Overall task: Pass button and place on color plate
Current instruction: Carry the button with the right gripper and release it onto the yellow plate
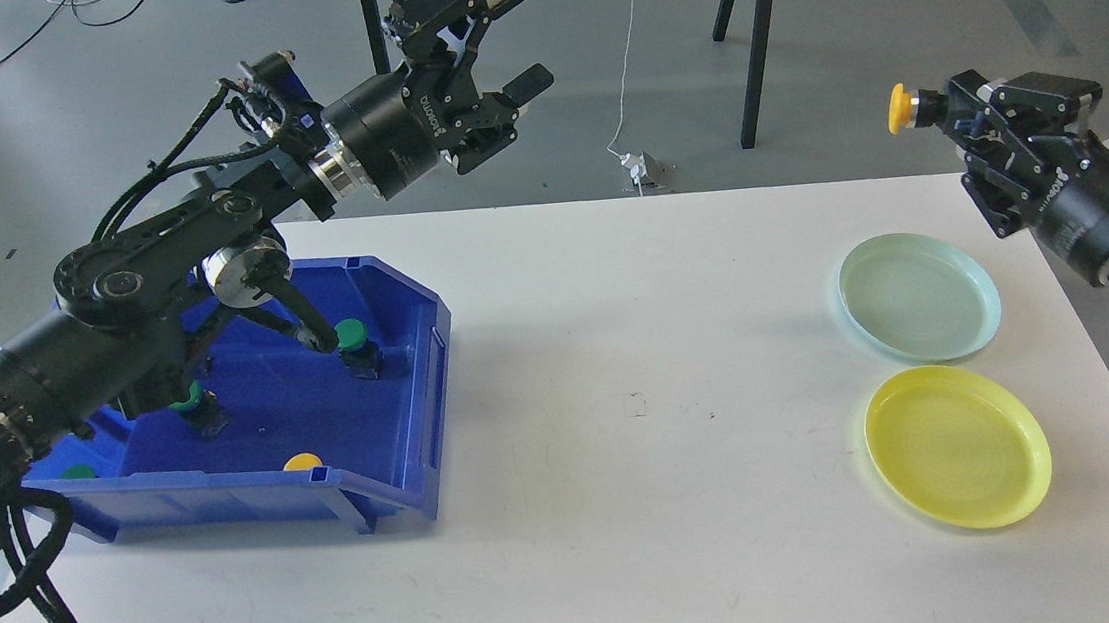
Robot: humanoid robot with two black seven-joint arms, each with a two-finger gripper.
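Head view: right claw [938,107] around yellow button [899,108]

Between our blue bin [410,384] at left and the green plate [920,297] and yellow plate [958,447] at right, the white table [627,446] lies bare; the plates nearly touch.

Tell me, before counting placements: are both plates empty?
Empty: the green plate and yellow plate show bare insides.
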